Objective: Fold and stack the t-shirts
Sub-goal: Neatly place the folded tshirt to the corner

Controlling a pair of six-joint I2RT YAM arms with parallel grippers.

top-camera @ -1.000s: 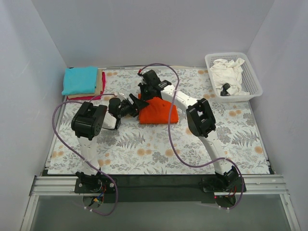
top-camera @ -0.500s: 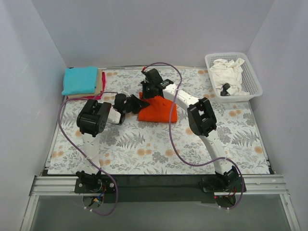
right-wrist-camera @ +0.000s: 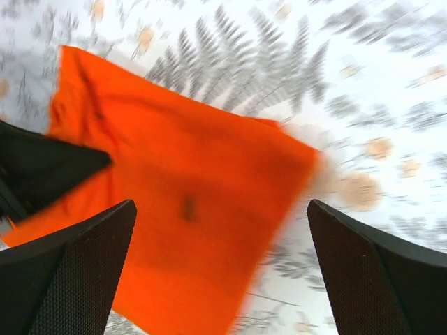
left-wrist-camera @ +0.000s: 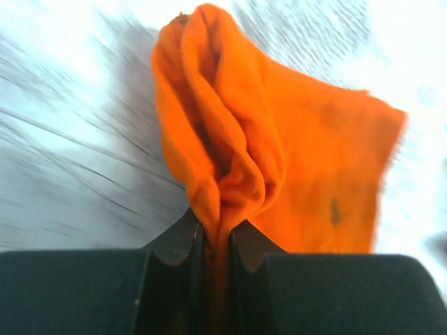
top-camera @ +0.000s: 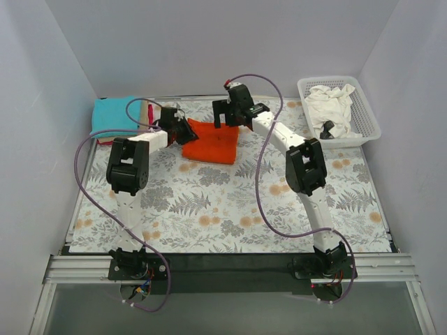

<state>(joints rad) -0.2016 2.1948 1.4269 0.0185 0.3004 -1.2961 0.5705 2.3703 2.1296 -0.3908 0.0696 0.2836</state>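
A folded bright orange t-shirt (top-camera: 211, 144) (right-wrist-camera: 188, 202) lies on the floral cloth at the back centre. My left gripper (top-camera: 184, 132) (left-wrist-camera: 215, 237) is shut on that shirt's bunched left edge (left-wrist-camera: 230, 139), and the cloth is pinched between the jaws. Above the shirt's far edge hangs my right gripper (top-camera: 228, 120) (right-wrist-camera: 220, 269), open and holding nothing. The teal t-shirt (top-camera: 114, 116) tops a stack at the back left, with a sliver of crimson (top-camera: 150, 112) beneath it. In the basket lies a crumpled white t-shirt (top-camera: 328, 103).
The white lattice basket (top-camera: 370, 118) stands at the back right. A grey floral cloth (top-camera: 223, 209) covers the table. Purple cables (top-camera: 258, 202) loop from both arms over the cloth. White walls close in on three sides.
My right gripper has opened, released the orange shirt and pulled back to the right. The left gripper shut on the shirt and dragged it toward the back left.
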